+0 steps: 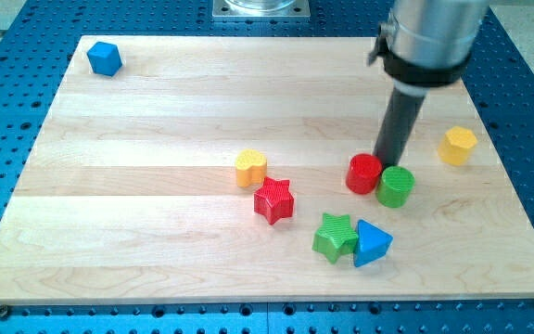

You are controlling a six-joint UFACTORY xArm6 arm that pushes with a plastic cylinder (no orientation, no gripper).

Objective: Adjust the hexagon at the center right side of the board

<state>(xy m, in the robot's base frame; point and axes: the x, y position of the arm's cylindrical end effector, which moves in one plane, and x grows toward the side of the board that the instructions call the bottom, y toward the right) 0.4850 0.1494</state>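
A yellow hexagon [458, 145] sits alone at the centre right of the wooden board [156, 213], close to the board's right edge and well apart from every other block. It lies flat, with no long axis to speak of, so the direction of approach matters more than its turn.

My tip [387, 168] stands to the view's left of the hexagon and a little lower, its end dropping behind the seam between a red cylinder [363, 173] and a green cylinder [396, 186]. The rod has no pincer to open or close and holds nothing; whether it presses on either cylinder cannot be told. The hexagon is up and to the right of the tip, with bare wood between them.

That gap is the whole story. A straight run from here would likely drive the hexagon toward the near right edge, where room is scant. More room lies above, below and to the left of the hexagon. The green cylinder stands nearest the path and could be dragged along.

Farther out, a green star [335, 237] touches a blue triangle [373, 243] toward the view's bottom. A red star [274, 199] and a small yellow block [250, 168] sit near mid-board. A blue cube [104, 58] rests in the top left corner, far from play.
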